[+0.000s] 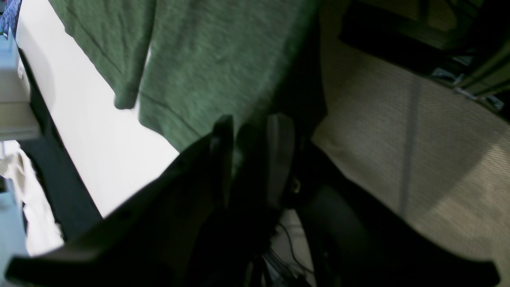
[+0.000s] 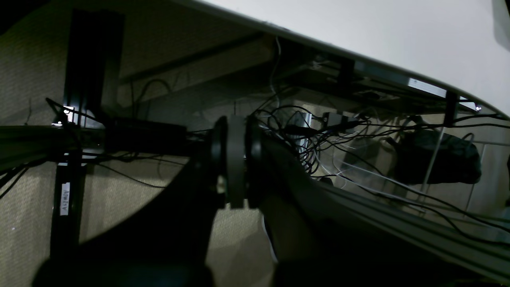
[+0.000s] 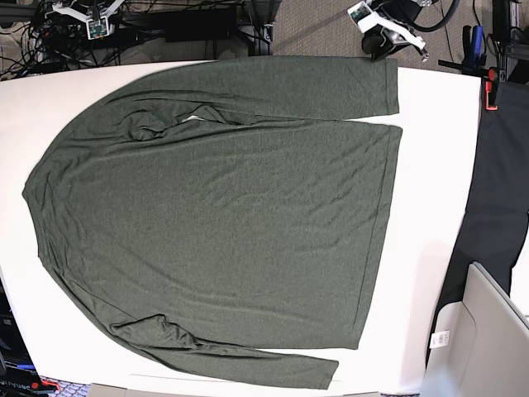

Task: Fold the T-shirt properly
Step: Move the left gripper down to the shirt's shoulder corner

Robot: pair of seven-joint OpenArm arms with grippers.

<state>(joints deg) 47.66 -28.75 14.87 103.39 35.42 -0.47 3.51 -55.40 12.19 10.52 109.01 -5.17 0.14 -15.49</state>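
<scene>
Flat across nearly the whole tabletop [image 3: 430, 248] lies the T-shirt [image 3: 223, 223], dark olive, long sleeves running along the far and near edges, hem toward the base view's right edge, shoulders toward its left. At the far edge near the right corner, the left gripper [image 1: 251, 131] has its fingers part-way apart, with shirt fabric lying below them; whether it pinches the cloth cannot be told. The right gripper [image 2: 235, 159] hangs past the far left corner, off the table, jaws pressed together on nothing, above tangled cables [image 2: 358, 151].
</scene>
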